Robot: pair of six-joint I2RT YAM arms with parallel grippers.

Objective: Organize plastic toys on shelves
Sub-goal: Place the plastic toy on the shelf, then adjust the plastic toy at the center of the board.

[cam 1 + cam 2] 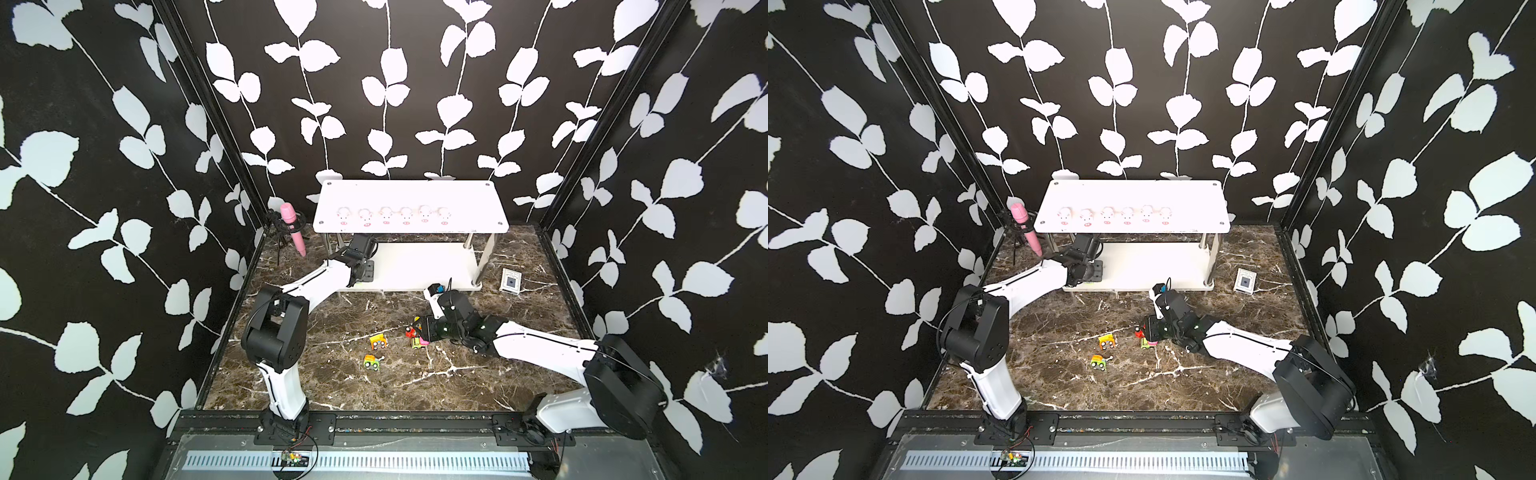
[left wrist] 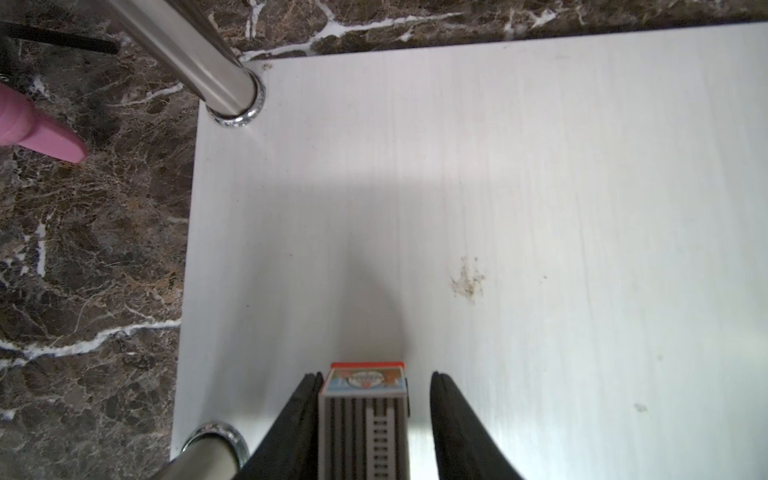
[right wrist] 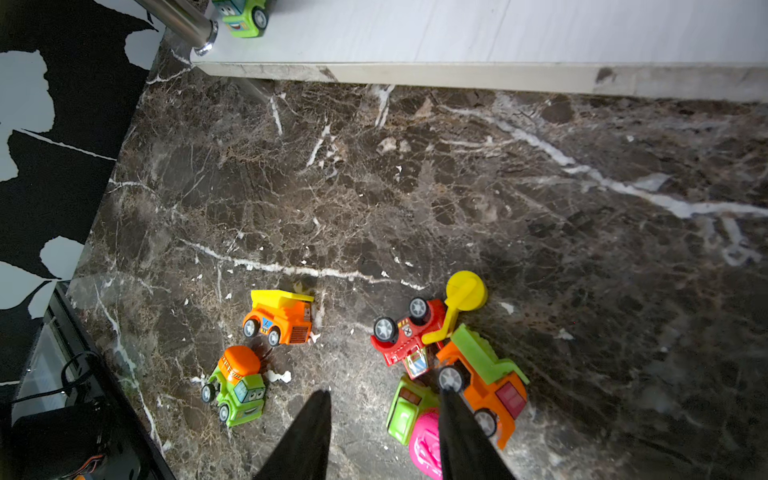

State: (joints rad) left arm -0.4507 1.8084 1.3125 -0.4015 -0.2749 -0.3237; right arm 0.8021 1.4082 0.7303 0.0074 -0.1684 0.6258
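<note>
Several pale-pink pigs (image 1: 386,216) stand in a row on the top board of the shelves (image 1: 411,193). My left gripper (image 2: 377,374) reaches in over the lower board (image 2: 540,166), open. A small vehicle with a grey ribbed top (image 2: 361,419) stands between its fingers, touching one and clear of the other. The right wrist view shows a green vehicle (image 3: 243,16) on that board beside a post. My right gripper (image 3: 386,392) is open and low over the floor. One of its fingers (image 3: 457,428) lies between a green-pink vehicle (image 3: 409,415) and an orange-green truck (image 3: 486,374).
More vehicles lie on the marble floor: a red one with a yellow part (image 3: 409,332), a yellow-orange dump truck (image 3: 280,318) and a green mixer (image 3: 239,388). A pink microphone (image 1: 293,228) on a black stand is left of the shelves. A white-and-blue card box (image 1: 510,281) lies to their right.
</note>
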